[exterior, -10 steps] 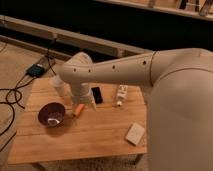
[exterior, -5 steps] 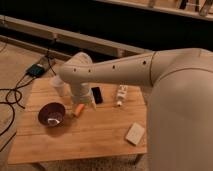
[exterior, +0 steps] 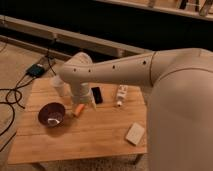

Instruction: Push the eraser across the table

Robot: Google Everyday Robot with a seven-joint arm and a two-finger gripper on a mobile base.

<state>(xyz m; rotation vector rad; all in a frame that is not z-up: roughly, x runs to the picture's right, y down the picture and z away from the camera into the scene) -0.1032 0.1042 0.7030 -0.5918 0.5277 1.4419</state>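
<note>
Judging approach step in hand. Camera view: finds claw [exterior: 86, 102] well above table, just beside eraser [exterior: 96, 94], near middle of table [exterior: 90, 142] far edge. Claw is part open. Calls next for meeting eraser's side, then pushing steadily across.

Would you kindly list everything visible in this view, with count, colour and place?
Light wooden plank table: one, pale wood, centre.
Small black oblong eraser: one, black, mid-table, right of the gripper.
Round purple bowl: one, purple, table's left part.
Small orange object: one, orange, between bowl and eraser.
White tube-shaped marker: one, white, right of eraser.
Flat white square pad: one, white, front right.
Dark cables: several, black, floor at left.
Teal box: one, teal, floor beyond table.
Robot arm: one, off-white, over table from right.
Gripper: one, off-white, well above table, between orange object and eraser.
</note>
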